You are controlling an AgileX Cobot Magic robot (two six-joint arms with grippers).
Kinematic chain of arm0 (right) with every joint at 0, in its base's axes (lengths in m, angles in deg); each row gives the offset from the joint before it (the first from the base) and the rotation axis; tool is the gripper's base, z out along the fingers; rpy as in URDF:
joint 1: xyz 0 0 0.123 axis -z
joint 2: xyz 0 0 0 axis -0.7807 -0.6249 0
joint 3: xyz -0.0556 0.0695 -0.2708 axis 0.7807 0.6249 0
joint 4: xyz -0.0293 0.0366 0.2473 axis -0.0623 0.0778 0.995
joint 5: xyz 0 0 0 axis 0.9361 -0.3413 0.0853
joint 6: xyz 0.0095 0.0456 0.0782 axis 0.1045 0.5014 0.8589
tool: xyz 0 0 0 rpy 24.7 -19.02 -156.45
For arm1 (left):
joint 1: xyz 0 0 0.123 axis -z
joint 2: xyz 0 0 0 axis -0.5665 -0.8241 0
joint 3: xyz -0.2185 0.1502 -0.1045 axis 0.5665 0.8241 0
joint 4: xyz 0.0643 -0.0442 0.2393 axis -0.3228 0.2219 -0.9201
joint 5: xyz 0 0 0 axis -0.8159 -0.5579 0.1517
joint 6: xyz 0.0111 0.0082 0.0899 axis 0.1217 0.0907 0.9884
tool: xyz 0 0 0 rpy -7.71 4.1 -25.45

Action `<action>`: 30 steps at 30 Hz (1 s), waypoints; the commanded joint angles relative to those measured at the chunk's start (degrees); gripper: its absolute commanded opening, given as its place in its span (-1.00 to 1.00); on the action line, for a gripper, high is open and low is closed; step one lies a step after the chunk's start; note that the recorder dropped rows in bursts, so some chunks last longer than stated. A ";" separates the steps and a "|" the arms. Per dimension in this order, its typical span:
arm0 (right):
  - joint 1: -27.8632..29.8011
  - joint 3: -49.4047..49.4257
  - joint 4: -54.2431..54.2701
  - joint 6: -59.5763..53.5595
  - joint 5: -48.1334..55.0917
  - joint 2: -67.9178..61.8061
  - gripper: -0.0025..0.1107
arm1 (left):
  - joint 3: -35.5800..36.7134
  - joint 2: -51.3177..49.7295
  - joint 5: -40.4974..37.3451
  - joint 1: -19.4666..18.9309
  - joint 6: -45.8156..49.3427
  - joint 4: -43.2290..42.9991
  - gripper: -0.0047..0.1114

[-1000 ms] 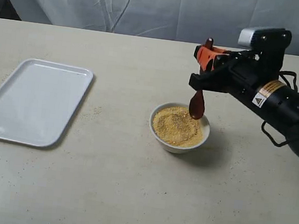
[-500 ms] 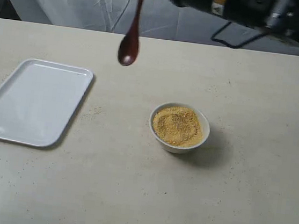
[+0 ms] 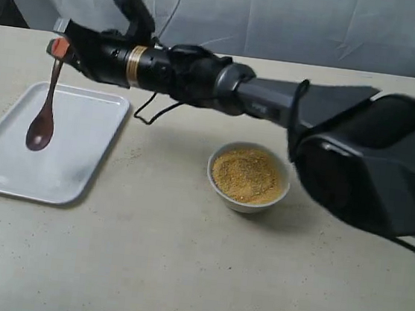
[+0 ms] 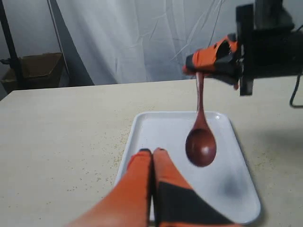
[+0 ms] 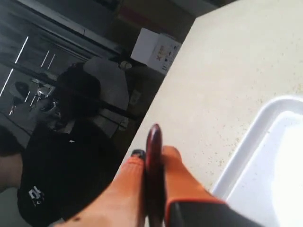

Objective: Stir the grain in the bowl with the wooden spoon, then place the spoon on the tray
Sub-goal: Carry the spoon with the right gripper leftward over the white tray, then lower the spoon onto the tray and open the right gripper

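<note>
While the right gripper (image 3: 58,48) clamps the wooden spoon (image 3: 43,118) by its handle tip, the exterior view shows the spoon hanging near-vertical, bowl end down, above the tray (image 3: 80,156) and apparently clear of it. The bowl (image 3: 246,202) of grain (image 3: 246,175) stands well apart. Left wrist view: the left gripper (image 4: 152,152), jaws closed on nothing, sits near the tray edge over a speckled beige table (image 4: 61,132), with a white curtain (image 4: 132,42) behind. Right wrist view: orange fingers (image 5: 128,187) pinch the handle, and a tray corner shows beyond them.
</note>
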 commanded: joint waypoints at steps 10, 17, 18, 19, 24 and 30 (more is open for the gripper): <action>-0.79 -8.18 -11.71 6.53 7.53 -8.77 0.17 | 0.10 0.30 0.30 0.22 -0.22 -0.13 -0.92; -1.11 -10.33 -36.05 9.86 10.90 -6.05 0.24 | 0.10 0.30 0.30 0.22 -0.22 -0.13 -0.92; -1.29 -10.33 -37.05 9.86 10.90 -5.89 0.23 | 0.10 0.30 0.44 0.22 -0.22 -0.13 -0.92; -1.44 -10.33 -37.05 8.87 10.90 -6.01 0.21 | 0.10 0.30 0.44 0.22 -0.22 -0.13 -0.92; -1.44 -10.33 -37.05 -1.16 11.08 -6.31 0.21 | 0.10 0.30 0.44 0.22 -0.22 -0.13 -0.92; -3.06 -10.33 -37.05 -14.34 4.30 -6.31 0.21 | 0.10 0.30 0.44 0.22 -0.22 -0.13 -0.92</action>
